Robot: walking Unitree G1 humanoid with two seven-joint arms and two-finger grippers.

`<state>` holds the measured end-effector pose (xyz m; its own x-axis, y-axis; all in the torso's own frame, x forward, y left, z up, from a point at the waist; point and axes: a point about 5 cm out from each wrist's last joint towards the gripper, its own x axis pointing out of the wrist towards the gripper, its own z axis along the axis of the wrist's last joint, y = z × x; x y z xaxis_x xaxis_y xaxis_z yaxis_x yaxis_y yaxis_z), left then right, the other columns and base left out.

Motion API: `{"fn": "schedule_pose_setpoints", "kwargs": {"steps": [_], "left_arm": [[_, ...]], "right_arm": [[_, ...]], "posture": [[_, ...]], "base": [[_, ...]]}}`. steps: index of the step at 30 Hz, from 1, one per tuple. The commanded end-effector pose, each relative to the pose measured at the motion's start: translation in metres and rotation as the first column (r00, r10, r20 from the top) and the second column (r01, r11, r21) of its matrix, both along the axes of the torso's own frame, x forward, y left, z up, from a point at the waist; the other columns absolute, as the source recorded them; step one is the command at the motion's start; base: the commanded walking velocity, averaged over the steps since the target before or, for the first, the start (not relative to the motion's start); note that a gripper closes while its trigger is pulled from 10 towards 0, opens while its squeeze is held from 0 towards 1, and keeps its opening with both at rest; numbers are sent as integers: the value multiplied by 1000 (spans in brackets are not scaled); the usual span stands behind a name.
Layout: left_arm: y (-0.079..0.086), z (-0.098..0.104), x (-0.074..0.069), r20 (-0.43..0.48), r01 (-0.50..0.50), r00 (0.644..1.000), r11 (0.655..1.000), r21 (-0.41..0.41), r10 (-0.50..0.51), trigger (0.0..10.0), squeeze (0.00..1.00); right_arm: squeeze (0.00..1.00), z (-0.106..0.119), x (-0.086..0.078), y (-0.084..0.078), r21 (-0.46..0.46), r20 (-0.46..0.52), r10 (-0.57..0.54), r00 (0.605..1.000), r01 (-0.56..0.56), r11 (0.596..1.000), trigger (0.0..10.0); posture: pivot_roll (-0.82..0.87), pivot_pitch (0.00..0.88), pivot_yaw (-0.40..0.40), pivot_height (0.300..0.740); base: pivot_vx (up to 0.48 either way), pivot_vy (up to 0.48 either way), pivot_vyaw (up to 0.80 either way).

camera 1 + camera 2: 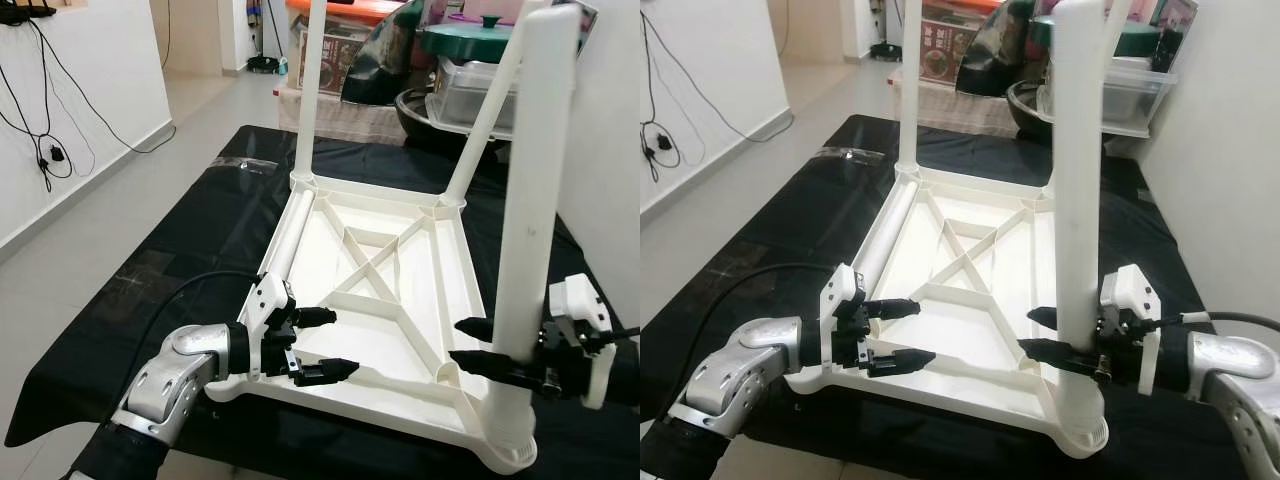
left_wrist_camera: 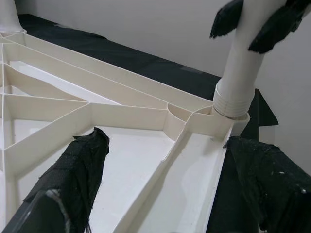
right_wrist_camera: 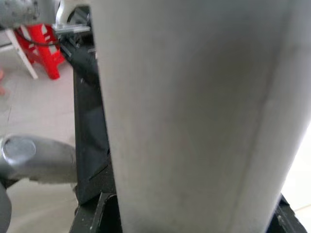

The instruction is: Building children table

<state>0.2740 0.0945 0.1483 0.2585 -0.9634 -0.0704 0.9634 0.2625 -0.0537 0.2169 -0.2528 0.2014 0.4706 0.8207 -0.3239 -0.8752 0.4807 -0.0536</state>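
A white plastic children's table (image 1: pixel 400 250) lies upside down on a black cloth (image 1: pixel 200 230). Three legs stand in its corners: far left (image 1: pixel 310 90), far right (image 1: pixel 490 120) and near right (image 1: pixel 530 200). A fourth leg (image 1: pixel 285 235) lies along the table's left edge. My right gripper (image 1: pixel 456 341) is shut on the near right leg low down, one finger on each side. Over the near left corner my left gripper (image 1: pixel 344 342) is open with nothing between its fingers (image 2: pixel 82 165). The near right leg's socket (image 2: pixel 232 104) appears in the left wrist view.
Clear storage boxes with a green lid (image 1: pixel 480 40) and a dark bowl (image 1: pixel 415 105) stand beyond the far end. A white wall with hanging cables (image 1: pixel 45 150) runs on the left, and another wall is close on the right. Bare floor (image 1: pixel 90 280) lies to the left.
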Motion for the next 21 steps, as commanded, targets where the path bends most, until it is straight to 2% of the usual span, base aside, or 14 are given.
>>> {"fn": "schedule_pose_setpoints", "kwargs": {"steps": [1, 6, 14, 17, 18, 20, 21], "left_arm": [[-2, -3, -2, -9, 8, 1000, 1000, 14, -8, 10000, 0], [0, -4, 0, -4, -5, 1000, 1000, 23, 5, 10000, 0], [-1, -4, -1, -6, -6, 1000, 1000, 18, 6, 10000, 0], [0, -4, 0, -5, -16, 1000, 1000, 20, 16, 10000, 0], [0, -4, 0, -4, -18, 1000, 1000, 19, 18, 10000, 0], [0, -4, 0, -4, -18, 1000, 1000, 19, 18, 10000, 0], [1, -4, 1, -4, -20, 1000, 1000, 19, 20, 10000, 0]], "right_arm": [[0, 1, -1, 1, -27, 13, 17, 1000, -17, 999, 0], [0, -10, 0, 2, -106, 22, 25, 999, -23, 994, 0], [0, -19, -8, 17, -83, 33, 46, 998, -44, 996, 0], [0, -22, -4, 34, 18, 93, -15, 996, 14, 1000, 0], [0, -21, 1, 41, 81, 134, -74, 988, 63, 995, 0], [0, -21, 1, 41, 81, 134, -74, 988, 63, 995, 0], [0, -20, 4, 44, 121, 157, -113, 981, 94, 988, 0]], "posture": [[119, 0, -125, 740], [121, 0, -124, 740], [120, 0, -122, 740], [126, 0, -124, 740], [127, 0, -121, 740], [127, 0, -121, 740], [125, 0, -118, 740]], "base": [[0, 0, 0], [0, 0, 0], [0, 0, 0], [0, 0, 0], [0, 0, 0], [0, 0, 0], [0, 0, 0]]}}
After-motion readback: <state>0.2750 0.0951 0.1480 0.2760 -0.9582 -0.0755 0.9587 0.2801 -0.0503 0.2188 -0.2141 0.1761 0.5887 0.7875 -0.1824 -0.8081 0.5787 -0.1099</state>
